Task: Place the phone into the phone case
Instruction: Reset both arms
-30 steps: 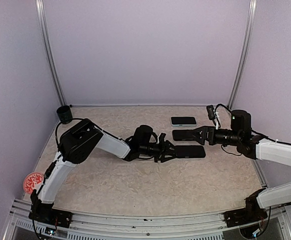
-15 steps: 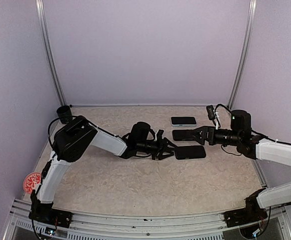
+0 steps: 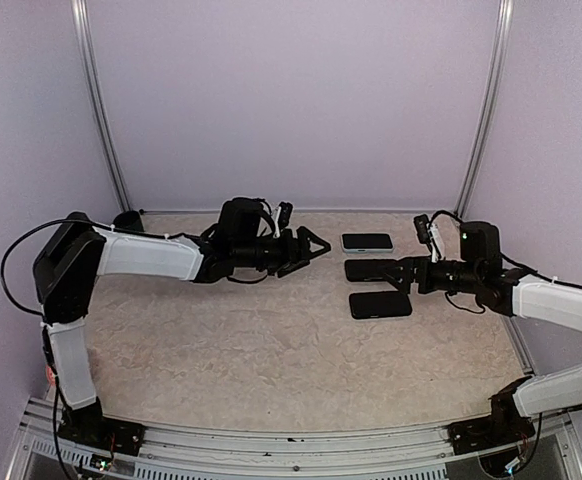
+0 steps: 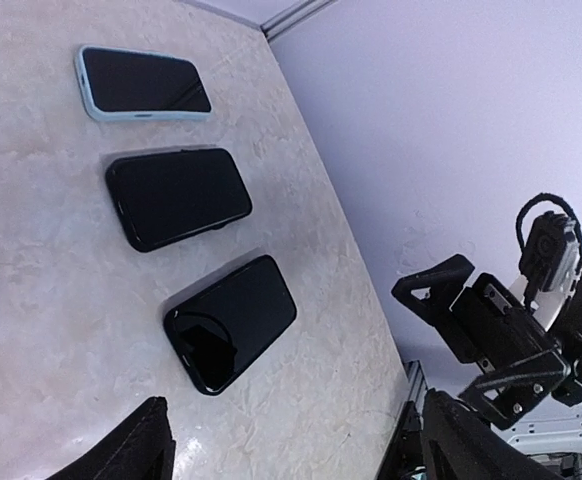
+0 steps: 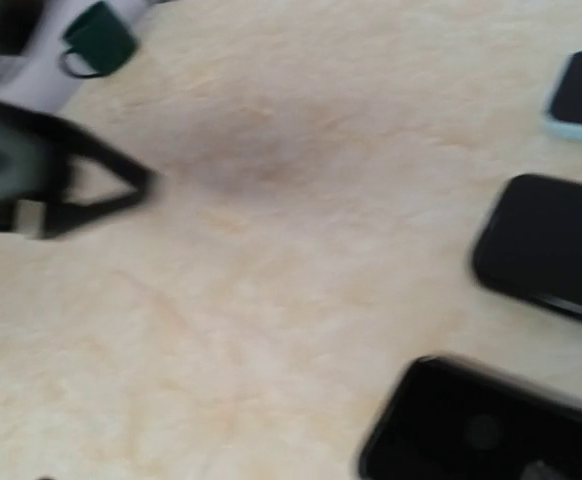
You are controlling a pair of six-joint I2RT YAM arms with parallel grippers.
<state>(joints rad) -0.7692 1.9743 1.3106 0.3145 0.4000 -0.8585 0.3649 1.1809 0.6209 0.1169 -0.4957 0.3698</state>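
Note:
A glossy black phone lies flat on the table, nearest the arms of three slabs; it also shows in the left wrist view and, blurred, in the right wrist view. Behind it lies a black phone case, with a raised rim in the left wrist view. My left gripper is open and empty, held above the table just left of the phones. My right gripper hovers at the case's right end and looks open in the left wrist view. Its fingers do not show in its own view.
A phone in a light blue case lies farthest back, beside the black case. A dark cup stands at the far left corner. A red disc sits near the left arm's base. The frame posts stand at the back corners.
My left gripper has drawn back from the near phone, going left and toward the back, leaving the phone lying on the table. My right gripper has pulled back slightly to the right.

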